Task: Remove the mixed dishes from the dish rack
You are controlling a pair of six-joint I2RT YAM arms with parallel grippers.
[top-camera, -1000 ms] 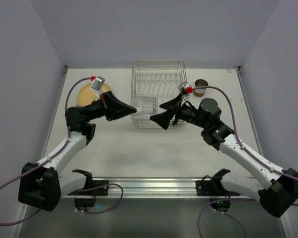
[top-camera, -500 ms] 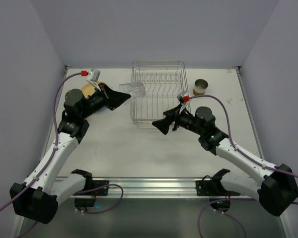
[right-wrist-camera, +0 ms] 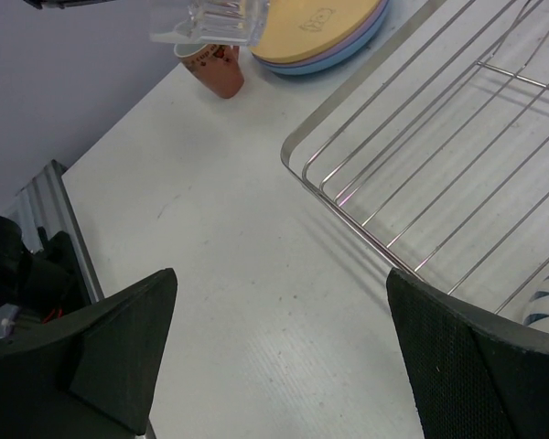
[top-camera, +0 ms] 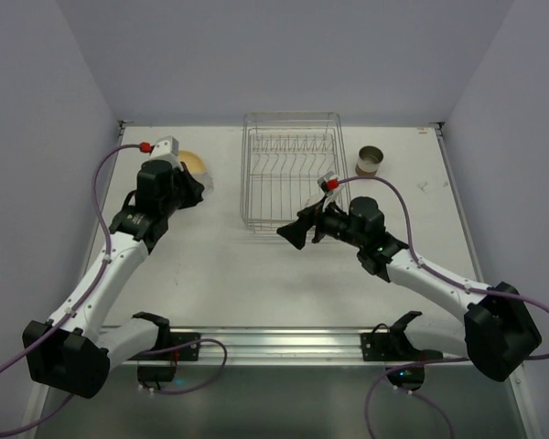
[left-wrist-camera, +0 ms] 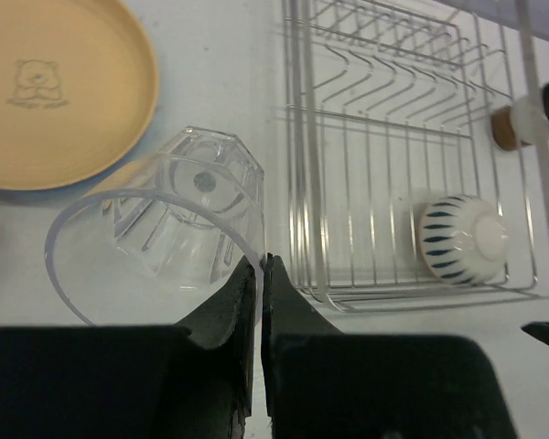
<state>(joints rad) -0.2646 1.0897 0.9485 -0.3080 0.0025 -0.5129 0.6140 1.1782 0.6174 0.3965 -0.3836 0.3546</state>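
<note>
The left arm has swung clear of the dish rack [left-wrist-camera: 304, 229] to its left, the small clear glass [left-wrist-camera: 165, 219] pinched by the rim in the clenched left hand [left-wrist-camera: 259, 265], mouth toward the hand, base pointing away, beside the yellow plate [left-wrist-camera: 55, 82]. The right hand [top-camera: 296, 229], spread and empty, sits at the rack's near corner, nearer the white cup [left-wrist-camera: 464, 238] inside. Overhead, the arm partly hides the glass.

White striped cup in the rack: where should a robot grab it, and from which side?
Probably across its round body, from above. The cup seems to show its base, rim hidden, so pinching the rim looks unlikely. It sits close by the near wall of the rack, whose wires would block a sideways approach. The open right gripper is nearest.
</note>
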